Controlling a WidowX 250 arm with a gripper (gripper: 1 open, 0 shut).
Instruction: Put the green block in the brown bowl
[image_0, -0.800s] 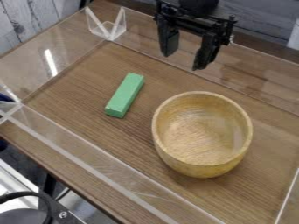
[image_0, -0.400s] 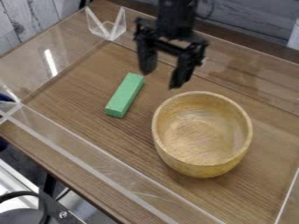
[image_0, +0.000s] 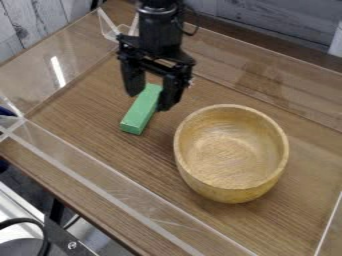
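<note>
The green block (image_0: 138, 115) lies flat on the wooden table, left of the brown bowl (image_0: 231, 152). My gripper (image_0: 152, 92) points straight down over the far end of the block, open, with one dark finger (image_0: 128, 76) to the left and the other to the right of that end. The fingers hide part of the block's top end. I cannot tell whether they touch it. The bowl is round, light wood with thick walls, and nothing lies in it.
A clear acrylic wall (image_0: 80, 170) rings the work area, with a low front edge at the left and bottom. A clear plastic bracket (image_0: 118, 27) stands at the back left corner.
The gripper has moved from the back right, down and to the left, and now stands over the green block's far end. Its jaws stayed open. Block and bowl have not moved.
</note>
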